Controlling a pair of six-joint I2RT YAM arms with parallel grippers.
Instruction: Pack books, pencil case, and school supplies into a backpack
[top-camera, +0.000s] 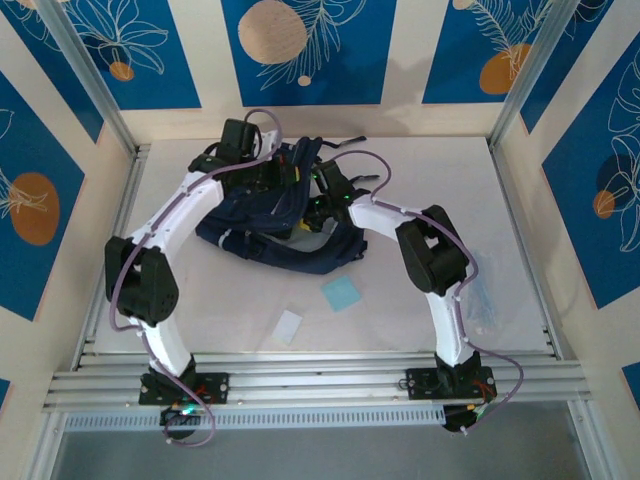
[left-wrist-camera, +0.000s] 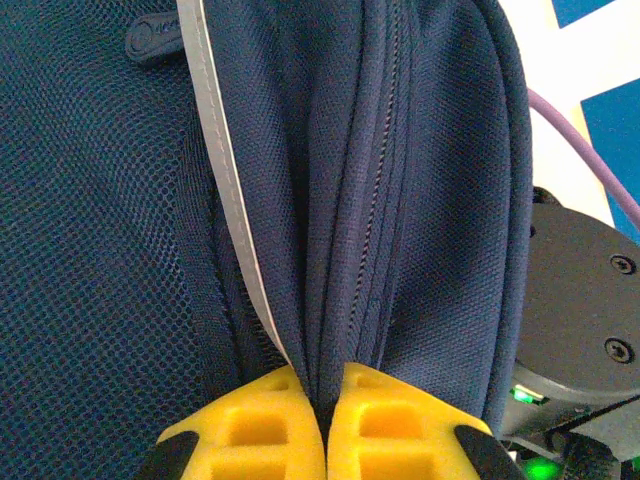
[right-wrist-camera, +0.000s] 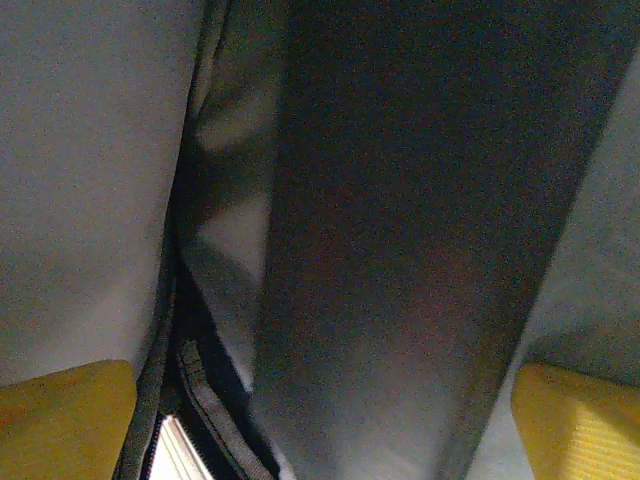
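The navy backpack (top-camera: 270, 238) lies at the back middle of the table. My left gripper (top-camera: 268, 180) is shut on a fold of its fabric beside the zip; in the left wrist view the yellow fingertips of the left gripper (left-wrist-camera: 327, 385) pinch the backpack (left-wrist-camera: 420, 200). My right gripper (top-camera: 318, 205) reaches into the bag's mouth. In the right wrist view the right gripper (right-wrist-camera: 325, 400) is open inside the grey lining, and a dark slim pencil case (right-wrist-camera: 400, 250) lies between its wide-apart fingers. A light-blue pad (top-camera: 342, 293) and a white piece (top-camera: 288, 326) lie on the table in front. The books are hidden.
The right arm's wrist (left-wrist-camera: 580, 290) sits close beside the backpack. A clear plastic sheet (top-camera: 482, 298) lies by the right arm. Aluminium rails (top-camera: 320, 380) run along the near edge, and frame posts stand at the back corners.
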